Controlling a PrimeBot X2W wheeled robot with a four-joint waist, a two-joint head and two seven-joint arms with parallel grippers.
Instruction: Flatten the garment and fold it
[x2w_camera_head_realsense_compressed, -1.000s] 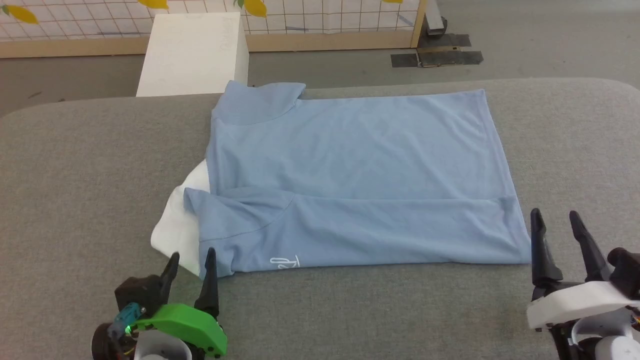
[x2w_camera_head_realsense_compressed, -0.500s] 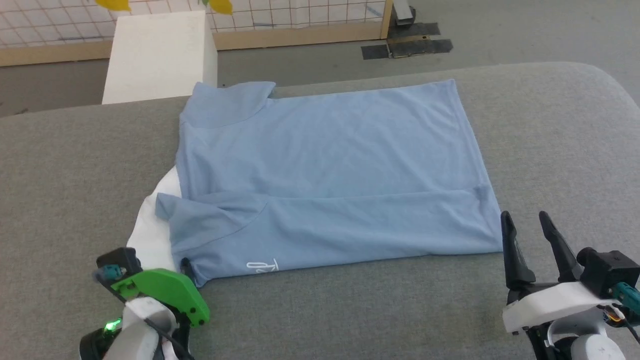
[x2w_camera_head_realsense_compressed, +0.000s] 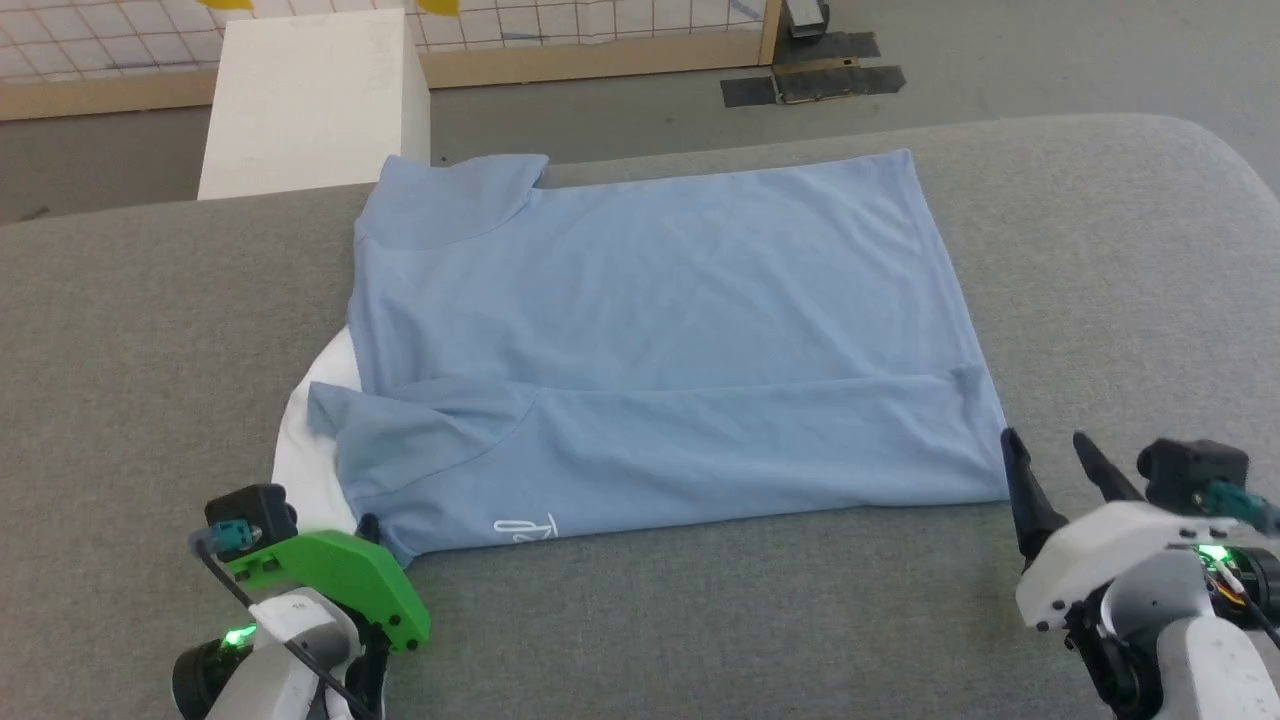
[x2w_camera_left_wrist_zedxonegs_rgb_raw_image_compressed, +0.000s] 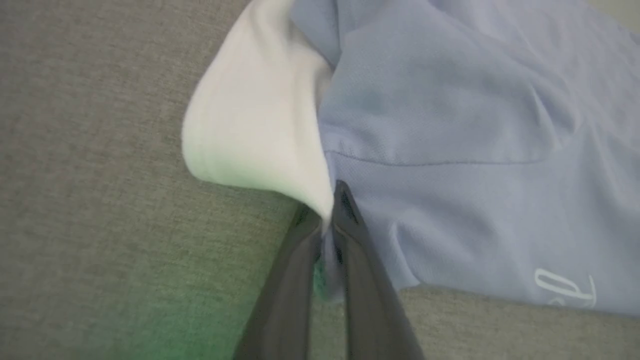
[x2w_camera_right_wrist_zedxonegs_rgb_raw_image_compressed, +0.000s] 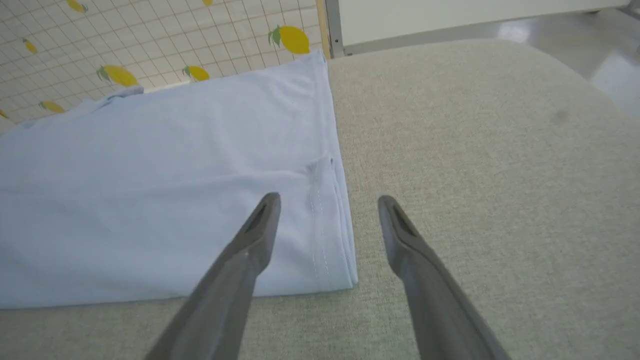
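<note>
Across the grey tabletop (x2w_camera_head_realsense_compressed: 120, 330) lies the garment (x2w_camera_head_realsense_compressed: 650, 330), flat, near edge folded over; its white script at 7 o'clock is unreadable. Left gripper (x2w_camera_left_wrist_zedxonegs_rgb_raw_image_compressed: 327, 200) jaws clamp its 7 o'clock corner; right gripper (x2w_camera_right_wrist_zedxonegs_rgb_raw_image_compressed: 327, 200) jaws stand apart at 5 o'clock.

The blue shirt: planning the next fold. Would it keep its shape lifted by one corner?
Probably not: the garment lies in soft folds and its white panel curls beside the pinching left gripper, so it would likely droop. It looks thin, so probably light. Pushed, it may bunch on the textured grey surface.
</note>
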